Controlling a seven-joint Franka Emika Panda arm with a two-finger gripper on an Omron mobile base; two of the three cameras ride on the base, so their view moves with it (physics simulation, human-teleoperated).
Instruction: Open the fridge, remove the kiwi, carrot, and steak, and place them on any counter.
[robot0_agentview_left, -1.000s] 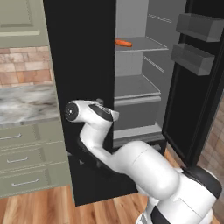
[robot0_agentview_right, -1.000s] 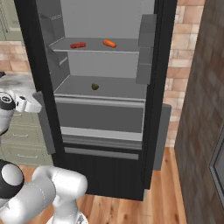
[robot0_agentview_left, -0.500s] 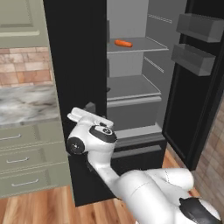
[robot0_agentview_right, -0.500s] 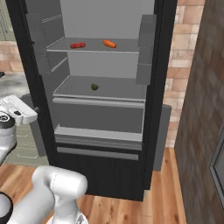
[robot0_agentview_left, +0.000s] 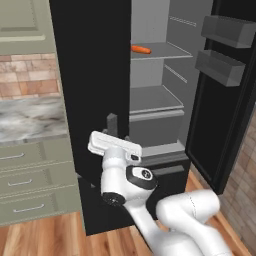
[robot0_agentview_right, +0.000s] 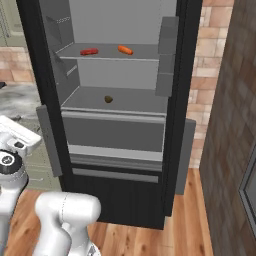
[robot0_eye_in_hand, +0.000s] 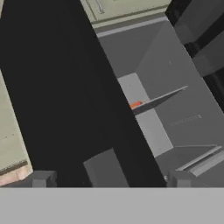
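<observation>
With the fridge (robot0_agentview_right: 120, 115) standing open, you have the gripper (robot0_eye_in_hand: 111, 177) released and empty at six o'clock. On the upper shelf at eleven o'clock lies the steak (robot0_agentview_right: 89, 51), then the carrot (robot0_agentview_right: 125, 49); the kiwi (robot0_agentview_right: 108, 99) sits one shelf lower.

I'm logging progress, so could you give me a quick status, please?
Fingers open, empty. Fridge open; steak, carrot, kiwi on shelves. Left door beside gripper.

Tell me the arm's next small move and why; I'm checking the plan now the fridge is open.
Probably raise the open, empty gripper toward the upper shelf: the carrot and steak lie there, the kiwi one shelf lower, and the fridge doors are open.
</observation>
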